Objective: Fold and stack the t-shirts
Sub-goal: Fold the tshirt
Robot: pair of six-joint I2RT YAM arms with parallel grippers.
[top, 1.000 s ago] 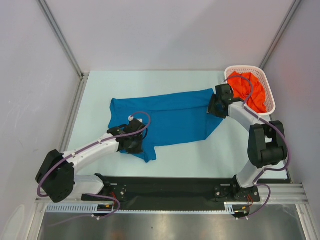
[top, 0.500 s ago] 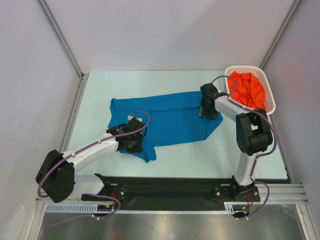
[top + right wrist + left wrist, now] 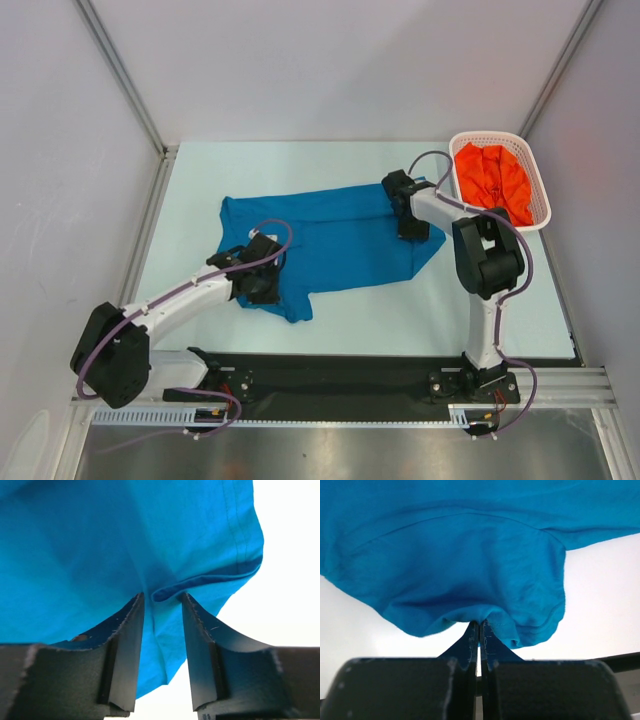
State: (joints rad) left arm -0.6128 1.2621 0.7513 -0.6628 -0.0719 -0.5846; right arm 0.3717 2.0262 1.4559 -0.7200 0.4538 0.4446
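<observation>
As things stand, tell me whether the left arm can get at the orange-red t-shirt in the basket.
Probably not. The left tool is shut on the near edge of the blue t-shirt, and the orange-red t-shirt sits in the basket at the far right corner, beyond the right arm.

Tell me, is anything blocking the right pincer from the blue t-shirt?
Nothing visible is. The right pincer sits right on the blue t-shirt, its fingers either side of a fold near its edge.
</observation>
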